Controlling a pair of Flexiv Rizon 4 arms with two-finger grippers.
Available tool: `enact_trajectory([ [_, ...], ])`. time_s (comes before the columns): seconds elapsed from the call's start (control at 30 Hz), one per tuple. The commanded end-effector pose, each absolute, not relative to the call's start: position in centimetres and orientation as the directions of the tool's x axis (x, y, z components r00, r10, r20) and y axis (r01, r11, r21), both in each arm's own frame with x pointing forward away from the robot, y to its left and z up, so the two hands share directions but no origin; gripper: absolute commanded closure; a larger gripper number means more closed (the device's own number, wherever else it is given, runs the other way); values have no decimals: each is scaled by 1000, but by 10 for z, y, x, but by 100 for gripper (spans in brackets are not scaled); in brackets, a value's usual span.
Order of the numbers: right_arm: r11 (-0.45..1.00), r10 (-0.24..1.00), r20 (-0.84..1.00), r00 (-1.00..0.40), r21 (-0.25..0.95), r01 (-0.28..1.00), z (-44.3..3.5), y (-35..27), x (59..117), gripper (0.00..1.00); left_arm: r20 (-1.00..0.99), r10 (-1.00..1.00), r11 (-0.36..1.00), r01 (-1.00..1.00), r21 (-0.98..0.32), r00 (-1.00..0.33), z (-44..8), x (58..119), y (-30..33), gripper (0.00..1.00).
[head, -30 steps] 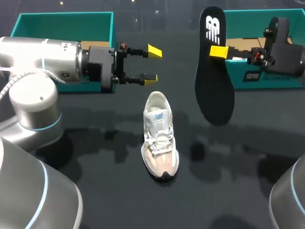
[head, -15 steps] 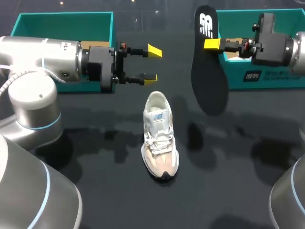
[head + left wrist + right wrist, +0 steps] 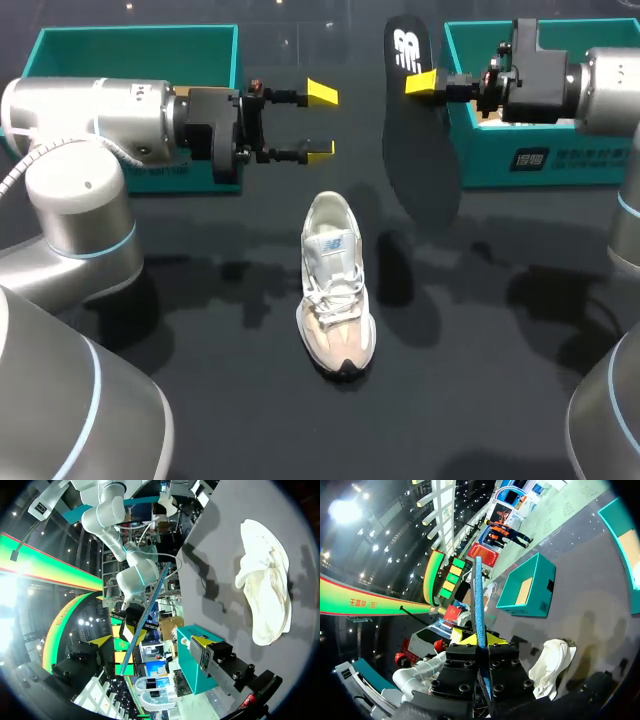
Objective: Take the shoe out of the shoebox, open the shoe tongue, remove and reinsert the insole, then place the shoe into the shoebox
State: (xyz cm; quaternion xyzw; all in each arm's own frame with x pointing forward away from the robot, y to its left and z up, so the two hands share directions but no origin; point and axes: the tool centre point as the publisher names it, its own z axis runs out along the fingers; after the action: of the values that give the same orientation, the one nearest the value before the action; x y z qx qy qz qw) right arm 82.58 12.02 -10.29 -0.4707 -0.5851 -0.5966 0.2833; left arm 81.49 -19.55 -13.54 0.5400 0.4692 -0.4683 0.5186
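Firmly clamping the right gripper (image 3: 425, 83) on the insole (image 3: 420, 170) near its logo end, dangling it clear of the table (image 3: 200, 330), presumably for reinsertion. Holding the left gripper (image 3: 321, 122) spread and empty beyond the heel of the shoe (image 3: 337, 290), upright mid-table, probably ready to take the insole.

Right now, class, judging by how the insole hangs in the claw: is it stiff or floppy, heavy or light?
Probably light: the right claw holds the insole near one end. Likely stiff: it hangs nearly straight. Seen edge-on it looks thin, so pushing may bend it.
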Motion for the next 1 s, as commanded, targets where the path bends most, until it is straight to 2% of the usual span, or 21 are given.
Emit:
enact_trajectory([
  [0.03,-121,251,901,-354,392,912,-103,134,837,100,-990,23,-51,989,135,136,-133,829,-199,0],
  [0.3,-121,251,901,-354,392,912,-103,134,837,100,-990,23,-40,990,135,136,-133,828,-202,0],
  [0.53,-111,109,966,-233,244,963,-120,151,857,100,-991,-7,25,991,132,132,-126,822,-218,0],
  [0.57,-123,142,967,-211,228,966,-123,149,855,100,-989,1,23,988,150,150,-124,823,-218,0],
  [0.9,-123,142,967,-211,228,966,-123,149,855,100,-988,4,23,988,152,152,-126,821,-221,0],
  [1.0,-121,120,978,-172,186,975,-126,158,863,100,-990,1,38,989,141,141,-130,820,-225,0],
])
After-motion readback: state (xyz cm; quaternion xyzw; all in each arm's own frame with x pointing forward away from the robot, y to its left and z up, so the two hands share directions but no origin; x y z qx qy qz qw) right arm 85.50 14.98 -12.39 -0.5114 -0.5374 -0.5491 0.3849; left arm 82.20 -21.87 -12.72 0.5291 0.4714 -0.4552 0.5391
